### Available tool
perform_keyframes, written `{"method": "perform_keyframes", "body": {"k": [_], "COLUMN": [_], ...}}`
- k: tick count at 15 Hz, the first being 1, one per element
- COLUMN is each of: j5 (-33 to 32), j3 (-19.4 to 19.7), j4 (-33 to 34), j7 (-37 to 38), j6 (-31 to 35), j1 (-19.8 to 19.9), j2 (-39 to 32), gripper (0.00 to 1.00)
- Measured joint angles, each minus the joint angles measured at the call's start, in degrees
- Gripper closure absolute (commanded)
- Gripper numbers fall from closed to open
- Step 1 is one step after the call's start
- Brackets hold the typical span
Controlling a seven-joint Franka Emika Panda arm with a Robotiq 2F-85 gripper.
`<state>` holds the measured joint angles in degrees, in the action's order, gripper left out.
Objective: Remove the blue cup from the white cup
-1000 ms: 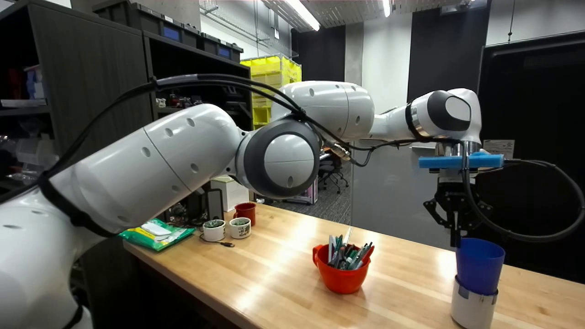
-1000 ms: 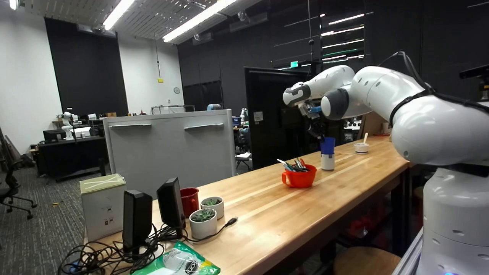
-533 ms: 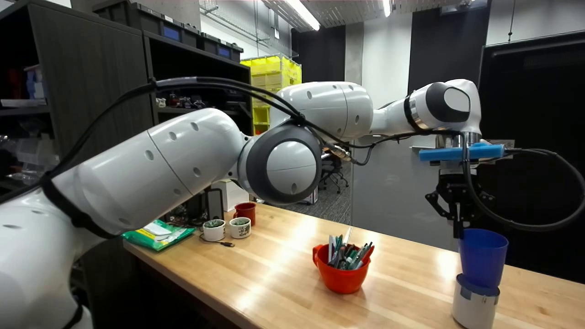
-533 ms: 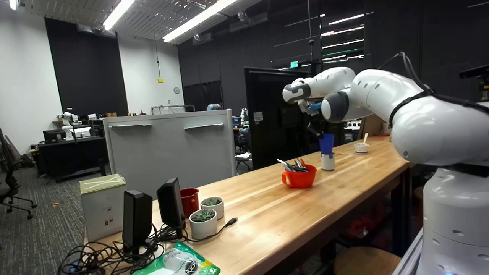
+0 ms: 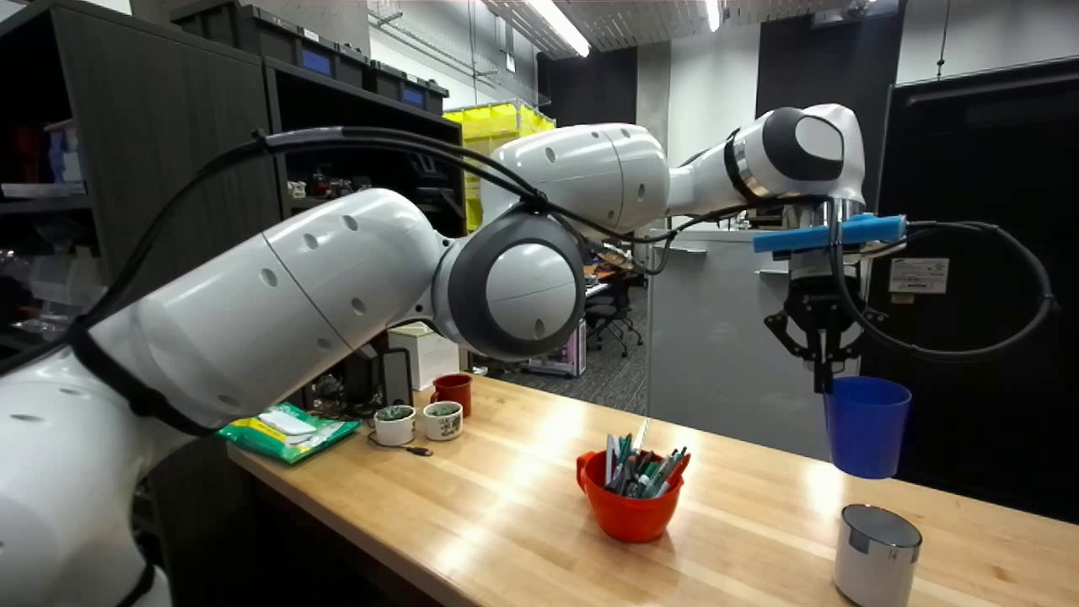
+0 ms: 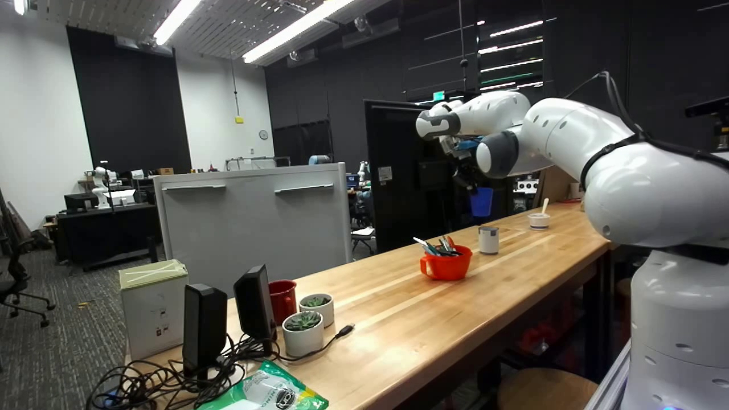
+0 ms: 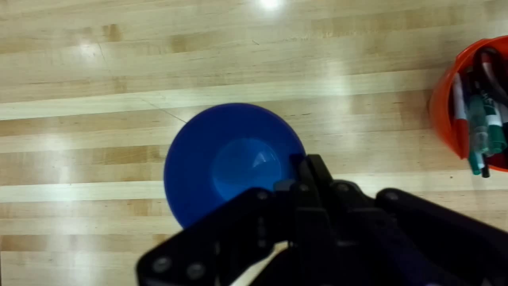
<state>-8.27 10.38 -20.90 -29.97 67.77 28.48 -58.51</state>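
Exterior views both show a long wooden table [image 6: 393, 310] running under the white cup [image 5: 877, 563], which stands on it. The robot's arm [image 5: 329, 287] reaches over that table, and its gripper [image 5: 825, 379] hangs well above the white cup, pointing down. Near the white cup, but not touching it, sits a red bowl [image 5: 632, 516]. Above the white cup, with a visible gap between them, hangs the blue cup [image 5: 868, 432], mouth up and close to upright.

Since the two cups are fully apart, the step in hand looks like the lift-out, with its separating part done; what seems left is putting the blue cup down. The next move likely calls for a carry sideways from the white cup, then a gentle lowering to the table beside it, so that the blue cup neither drops nor knocks the white cup over.

As the wrist view shows, the fingers [image 7: 309, 186] are closed on the blue cup's wall at its rim, one seemingly inside and one outside. From them the blue cup hangs down and off to one side, held by that edge alone, so I would expect it to tilt if jolted.
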Motion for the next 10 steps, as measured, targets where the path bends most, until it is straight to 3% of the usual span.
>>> {"method": "perform_keyframes", "body": {"k": [5,10], "j5": [-0.6,-0.9], "j3": [-0.1,-0.6], "j4": [0.0,-0.1], "j7": [-3.2,-4.1], "j6": [-6.5,-10.5], "j1": [-3.0,-8.4], "j2": [4.8,8.7], "gripper": [0.99,0.99]}}
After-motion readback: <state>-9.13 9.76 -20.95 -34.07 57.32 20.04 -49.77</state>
